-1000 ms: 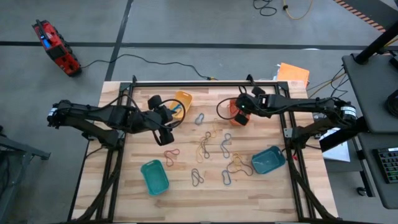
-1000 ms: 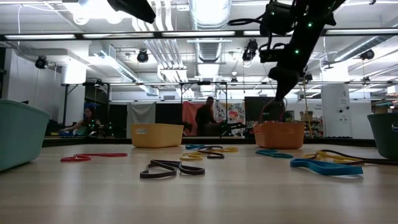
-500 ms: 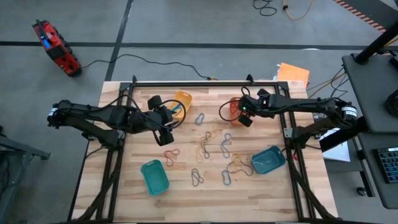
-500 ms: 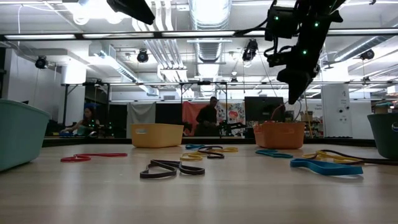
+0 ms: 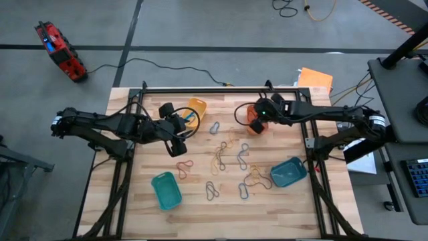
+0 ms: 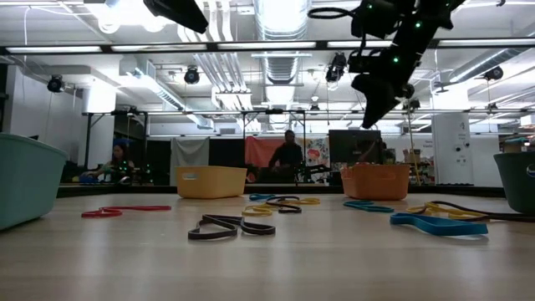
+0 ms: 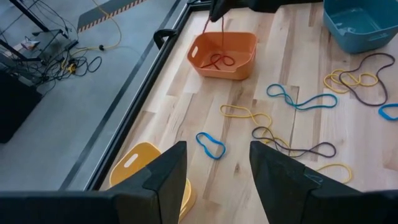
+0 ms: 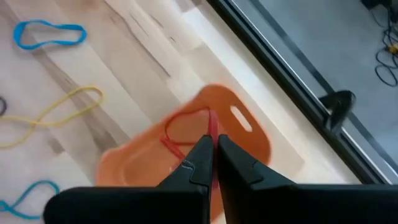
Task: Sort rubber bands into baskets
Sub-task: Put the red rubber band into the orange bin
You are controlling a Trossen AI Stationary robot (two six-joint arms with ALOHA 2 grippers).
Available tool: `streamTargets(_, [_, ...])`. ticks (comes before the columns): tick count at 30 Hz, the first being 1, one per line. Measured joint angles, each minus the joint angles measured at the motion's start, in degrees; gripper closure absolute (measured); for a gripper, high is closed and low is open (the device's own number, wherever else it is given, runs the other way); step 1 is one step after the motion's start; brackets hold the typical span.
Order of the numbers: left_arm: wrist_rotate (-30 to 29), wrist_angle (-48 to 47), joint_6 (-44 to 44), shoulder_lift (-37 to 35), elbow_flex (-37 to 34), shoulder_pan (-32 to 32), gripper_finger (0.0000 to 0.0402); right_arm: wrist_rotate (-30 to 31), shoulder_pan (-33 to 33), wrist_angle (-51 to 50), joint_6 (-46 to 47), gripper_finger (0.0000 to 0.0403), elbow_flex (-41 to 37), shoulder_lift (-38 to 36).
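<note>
baskets [image 5: 289,172]: 4 (yellow, orange, two teal) | rubber bands [image 5: 227,157]: count unclear, about nine or ten loose on table | robot arms: 2 | grippers: 2

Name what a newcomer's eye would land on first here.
The right claw, shut on a red rubber band, hangs over the orange basket at the table's far edge. Colourful rubber bands lie strewn across the table's middle, while the left claw waits, open, beside the yellow basket.

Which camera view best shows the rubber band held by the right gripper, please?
The left wrist view: the red rubber band hangs from the right gripper into the orange basket. The right wrist view crops it; high and low views barely show it.
</note>
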Motion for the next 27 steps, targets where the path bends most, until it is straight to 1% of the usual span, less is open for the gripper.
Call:
streamTargets(5, [0.0,0.0,-0.01,0.0,0.0,-0.02,0.0242,0.0,0.0,2.29,0.14,0.0394,0.0,2.11])
streamTargets(11, [0.0,0.0,0.0,0.02,-0.12,-0.02,0.0242,-0.03,0.0,2.83,3.91,0.0394,0.0,5.63])
streamTargets(17, [0.0,0.01,-0.33,0.02,-0.93,-0.02,0.0242,-2.5,-0.02,2.72,5.11,0.0394,-0.02,8.73])
streamTargets(27, [0.02,1.54,-1.31,0.02,-3.51,-0.02,0.0242,-2.54,-0.02,2.85,5.05,0.0394,0.0,8.11])
